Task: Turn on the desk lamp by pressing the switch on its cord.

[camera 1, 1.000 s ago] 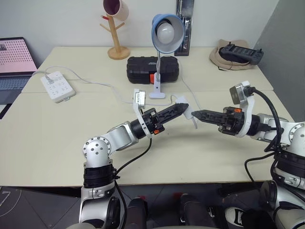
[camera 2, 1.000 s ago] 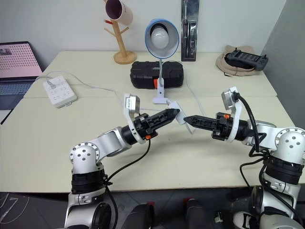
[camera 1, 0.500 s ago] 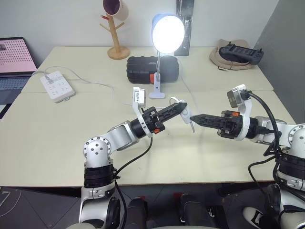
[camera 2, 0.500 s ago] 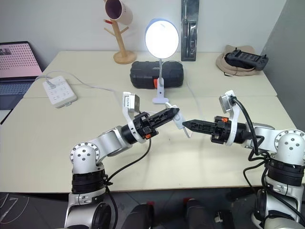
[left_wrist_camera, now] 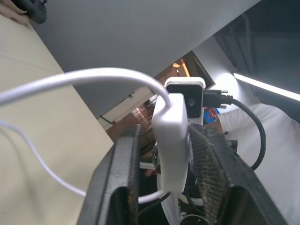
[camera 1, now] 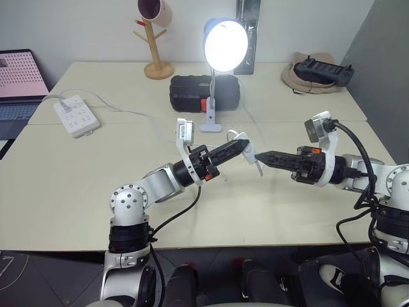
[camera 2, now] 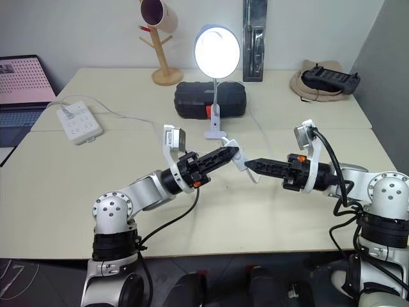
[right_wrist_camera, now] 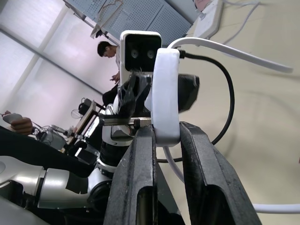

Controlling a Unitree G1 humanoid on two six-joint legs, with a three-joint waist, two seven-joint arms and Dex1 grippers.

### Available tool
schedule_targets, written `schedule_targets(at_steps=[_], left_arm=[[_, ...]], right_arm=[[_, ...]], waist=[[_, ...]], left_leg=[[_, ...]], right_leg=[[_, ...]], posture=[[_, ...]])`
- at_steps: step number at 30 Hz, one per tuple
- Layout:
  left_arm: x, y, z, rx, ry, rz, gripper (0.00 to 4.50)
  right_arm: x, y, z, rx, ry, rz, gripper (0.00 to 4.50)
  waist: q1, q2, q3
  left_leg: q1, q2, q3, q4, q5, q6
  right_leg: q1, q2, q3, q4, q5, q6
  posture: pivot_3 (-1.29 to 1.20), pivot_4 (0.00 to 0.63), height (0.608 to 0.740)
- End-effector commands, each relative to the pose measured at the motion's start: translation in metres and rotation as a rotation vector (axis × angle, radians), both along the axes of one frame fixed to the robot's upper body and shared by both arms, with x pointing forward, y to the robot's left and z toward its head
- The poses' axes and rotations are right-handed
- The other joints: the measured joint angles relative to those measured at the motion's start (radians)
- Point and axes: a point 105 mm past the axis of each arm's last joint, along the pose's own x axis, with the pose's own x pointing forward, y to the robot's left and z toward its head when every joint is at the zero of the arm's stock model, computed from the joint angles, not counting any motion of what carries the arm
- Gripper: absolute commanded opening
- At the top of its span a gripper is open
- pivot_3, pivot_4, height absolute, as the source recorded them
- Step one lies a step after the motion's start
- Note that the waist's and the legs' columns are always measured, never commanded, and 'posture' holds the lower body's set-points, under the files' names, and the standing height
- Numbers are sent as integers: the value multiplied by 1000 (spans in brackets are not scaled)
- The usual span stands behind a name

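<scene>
The desk lamp (camera 1: 225, 39), with its blue shade and white bulb, stands lit at the back of the table on its white base (camera 1: 211, 126). The small white switch (left_wrist_camera: 171, 136) hangs above the table's middle, between my two grippers, which point at each other. My right gripper (right_wrist_camera: 166, 130) is shut on one end of the switch (right_wrist_camera: 166, 93). My left gripper (left_wrist_camera: 169, 132) straddles the other end with its jaws a little apart and a gap on one side. The thin white cord (left_wrist_camera: 70, 79) leaves the switch in a loop.
A black case (camera 1: 204, 93) lies behind the lamp base. A white power strip (camera 1: 78, 115) and a laptop (camera 1: 19, 83) sit at the left, a wooden mug tree (camera 1: 156, 38) at the back, and a hat with a controller (camera 1: 317, 71) at the back right.
The lamp was dark one second ago and is lit now. My left gripper's jaws closed onto the switch and have eased apart again. Both arms kept their place.
</scene>
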Motion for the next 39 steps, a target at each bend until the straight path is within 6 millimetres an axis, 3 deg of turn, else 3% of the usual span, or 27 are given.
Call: schedule_targets(at_steps=[1,6,11,13,17,21,26,32,34,35,39], left_arm=[[-3,8,8,-1,-24,-5,2562],[-2,31,8,53,-27,51,3671],[-14,57,-1,226,-80,76,4470],[-18,67,-4,333,-134,92,4470],[-13,96,9,677,-425,133,4470],[-1,111,13,845,-573,157,4470],[8,123,14,958,-668,194,4470],[7,124,14,982,-701,187,4470],[9,125,15,988,-712,197,4500],[11,125,15,989,-714,202,4500],[15,133,18,1004,-716,217,4500]], right_arm=[[-1,0,11,26,-40,13,368],[8,1,10,-20,-67,-12,368],[41,-1,-9,-254,-202,-145,368],[52,-1,-18,-341,-252,-155,368],[86,16,-42,-660,-502,-108,368],[105,34,-41,-775,-671,-49,368],[114,50,-54,-899,-812,81,368],[114,47,-71,-984,-847,197,368],[112,41,-76,-976,-809,218,1094],[111,39,-77,-973,-796,225,1211],[105,29,-63,-925,-802,201,2232]], waist=[[0,0,0],[-1,0,0],[-6,0,0],[-4,0,1],[-8,-2,4],[-7,0,5],[-1,0,5],[0,0,5],[0,0,5],[0,0,5],[1,0,5]], left_leg=[[0,0,0,0,0,0],[0,0,0,0,0,0],[0,1,0,-1,0,0],[0,1,1,-2,0,0],[0,1,1,-2,0,0],[0,1,2,-3,0,0],[-3,3,2,-6,0,-1],[-16,1,2,-5,0,-7],[-18,1,2,-3,1,-7],[-18,1,2,-3,0,-7],[-18,0,1,-2,-1,-4]], right_leg=[[0,0,0,0,0,0],[0,0,0,0,0,0],[-1,1,0,-1,0,0],[-2,1,0,-1,0,0],[-2,1,0,-2,-1,0],[-3,1,0,-4,0,-1],[-4,0,-1,-10,3,-5],[-15,-3,-2,-9,4,-6],[-16,-4,-2,-9,4,-6],[-16,-4,-2,-9,4,-6],[-16,-4,-3,-7,4,-6]], posture=[[0,150,740],[0,150,740],[0,150,740],[0,150,740],[0,150,740],[0,150,740],[0,150,740],[0,150,740],[0,150,740],[0,150,740],[0,150,740]])
